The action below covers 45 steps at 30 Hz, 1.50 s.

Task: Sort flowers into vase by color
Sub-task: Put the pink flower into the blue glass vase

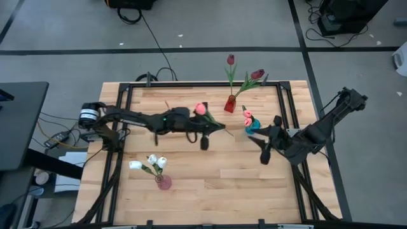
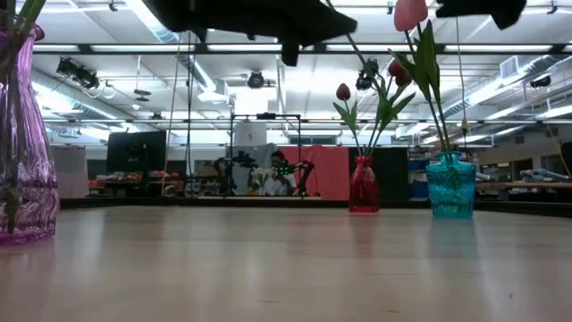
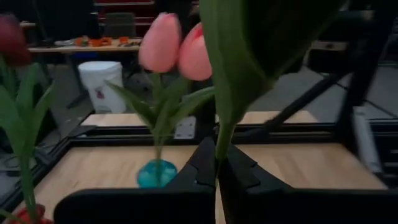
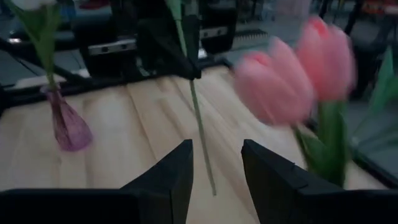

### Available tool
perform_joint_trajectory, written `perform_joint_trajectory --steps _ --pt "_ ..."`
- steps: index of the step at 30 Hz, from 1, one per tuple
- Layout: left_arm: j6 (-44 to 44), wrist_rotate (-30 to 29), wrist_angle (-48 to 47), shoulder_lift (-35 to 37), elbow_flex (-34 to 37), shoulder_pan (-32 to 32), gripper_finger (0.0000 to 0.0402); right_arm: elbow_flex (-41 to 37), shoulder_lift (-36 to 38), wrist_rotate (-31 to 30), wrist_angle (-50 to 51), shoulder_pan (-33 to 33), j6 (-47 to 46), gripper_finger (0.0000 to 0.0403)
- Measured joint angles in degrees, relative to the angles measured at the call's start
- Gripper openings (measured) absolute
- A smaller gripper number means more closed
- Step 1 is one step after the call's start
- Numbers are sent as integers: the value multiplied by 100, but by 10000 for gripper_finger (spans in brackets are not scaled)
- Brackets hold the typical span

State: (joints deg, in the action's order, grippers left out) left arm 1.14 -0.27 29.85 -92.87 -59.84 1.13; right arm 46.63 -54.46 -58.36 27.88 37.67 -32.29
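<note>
Even overhead lighting; wrist views dim, near flowers [image 4: 292, 81] blurred.

Low view: purple vase [image 2: 20, 134] is cut off at the left edge. Left wrist view: the held stem [image 3: 222, 146] is cut off at the top edge; its bud is hidden.

Went through all four of my feeds hunting for anything readable and came up with nothing. No labels, brand marks, numbers or signs that I can make out on the vases, the arms, the frame or the tabletop [image 1: 210, 184]. The back of the room in the low view has some shelves and gear, but any lettering there is too small and blurry for me to read. Same story with the white bucket [image 3: 107, 84] in the left wrist view, no legible print on it.
</note>
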Motion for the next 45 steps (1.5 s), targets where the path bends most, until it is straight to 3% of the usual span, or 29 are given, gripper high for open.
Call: perform_joint_trajectory --steps 6,10,15,17,19,25,30,33,45 --pt "243 198 -368 -565 -825 525 5 0 422 775 1258 -24 -1049 149" --pt "-42 982 -610 -845 -1190 879 6 0 449 811 1608 -52 -1264 149" --pt "-1 2002 -1035 -879 -1195 877 6 0 116 811 1419 -153 -1210 149" --pt "173 2545 -1359 -875 -1195 754 7 0 -155 800 1082 -160 -1116 149" --pt "191 2692 -1642 -875 -1193 573 7 0 -466 714 502 -157 -857 149" --pt "229 2172 -2181 -873 -1189 93 7 -2 -1196 207 -1868 -190 417 149" --pt "172 1540 -2211 -871 -1189 -314 7 -2 -1802 464 -3559 -330 1507 149" --pt "165 1243 -2193 -869 -1191 -474 7 -2 -2116 544 -3987 -424 1757 147" --pt "197 1035 -2173 -869 -1189 -636 7 -2 -2700 698 -4668 -711 1945 107"
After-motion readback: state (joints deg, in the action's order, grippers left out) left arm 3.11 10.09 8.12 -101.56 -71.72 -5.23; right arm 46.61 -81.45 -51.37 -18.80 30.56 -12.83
